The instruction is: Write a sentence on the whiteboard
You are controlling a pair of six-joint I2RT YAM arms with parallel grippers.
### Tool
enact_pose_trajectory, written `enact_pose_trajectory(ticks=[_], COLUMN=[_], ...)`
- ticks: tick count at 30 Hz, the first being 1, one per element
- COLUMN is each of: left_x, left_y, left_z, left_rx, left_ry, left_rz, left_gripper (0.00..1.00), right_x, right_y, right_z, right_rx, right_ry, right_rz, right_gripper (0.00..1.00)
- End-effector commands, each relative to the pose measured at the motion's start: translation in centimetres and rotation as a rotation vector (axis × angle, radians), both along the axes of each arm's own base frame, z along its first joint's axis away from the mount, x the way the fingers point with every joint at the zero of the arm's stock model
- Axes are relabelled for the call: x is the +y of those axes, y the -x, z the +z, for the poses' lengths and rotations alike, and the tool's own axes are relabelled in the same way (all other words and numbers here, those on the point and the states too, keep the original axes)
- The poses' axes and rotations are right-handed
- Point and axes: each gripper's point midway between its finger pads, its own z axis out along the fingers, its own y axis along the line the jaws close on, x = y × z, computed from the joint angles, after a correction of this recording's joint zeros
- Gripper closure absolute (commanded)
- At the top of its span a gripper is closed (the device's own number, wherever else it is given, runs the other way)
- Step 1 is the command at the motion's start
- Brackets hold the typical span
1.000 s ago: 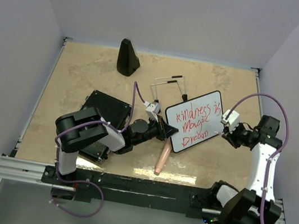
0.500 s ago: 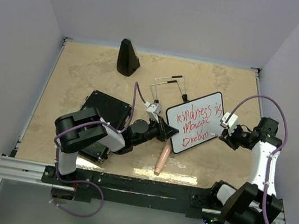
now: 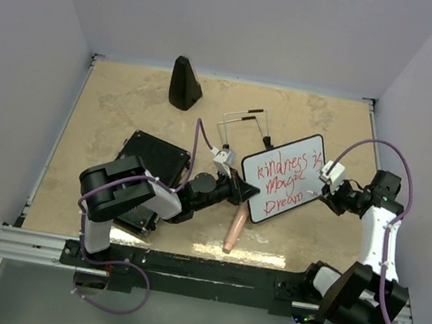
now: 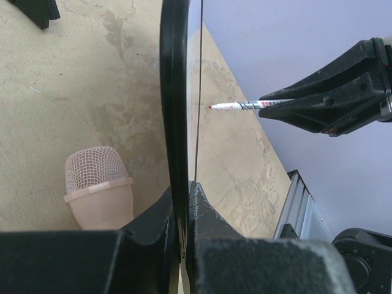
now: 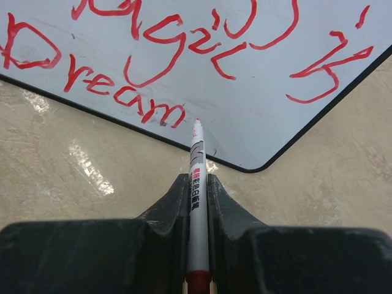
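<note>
Red lettering [image 3: 279,176] fills the whiteboard [image 3: 280,191], held up right of centre above the table [image 3: 118,105]; it reads roughly "Kindness is Magic Dream". The left tool [image 3: 241,189] is clamped on its left edge, and the right tool [image 3: 322,192] is at its right edge.

Over to the left wrist: the jaws pinch the whiteboard edge-on, and the marker [image 4: 242,105] tip hangs just off the face, not touching.

Right wrist now: the jaws are squeezed onto the marker, with the tip just right of "Dream", near the corner. My call is that any last stroke wants light pressure, the pen square-on, and a firm left grip so nothing swivels.
</note>
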Motion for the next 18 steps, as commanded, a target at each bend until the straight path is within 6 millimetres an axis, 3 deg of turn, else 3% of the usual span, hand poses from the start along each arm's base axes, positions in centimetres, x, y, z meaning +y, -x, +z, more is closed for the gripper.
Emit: enact_pose_trajectory(ticks=[1,18], left_x=[-1.0,-1.1], left_y=[0.5,0.4], left_z=[2.0,1.8], left_rx=[-0.063,-0.061], left_ry=[0.019,0.013], left_rz=[-0.042,-0.041], left_gripper=[1.00,1.00], right_x=[-0.6,-1.1], right_y=[-0.9,-1.0], right_z=[0.3,-1.3], right_rx=[-0.032,0.012], right_ry=[0.007,0.017], right_rz=[-0.036,-0.035], right_gripper=[1.00,1.00])
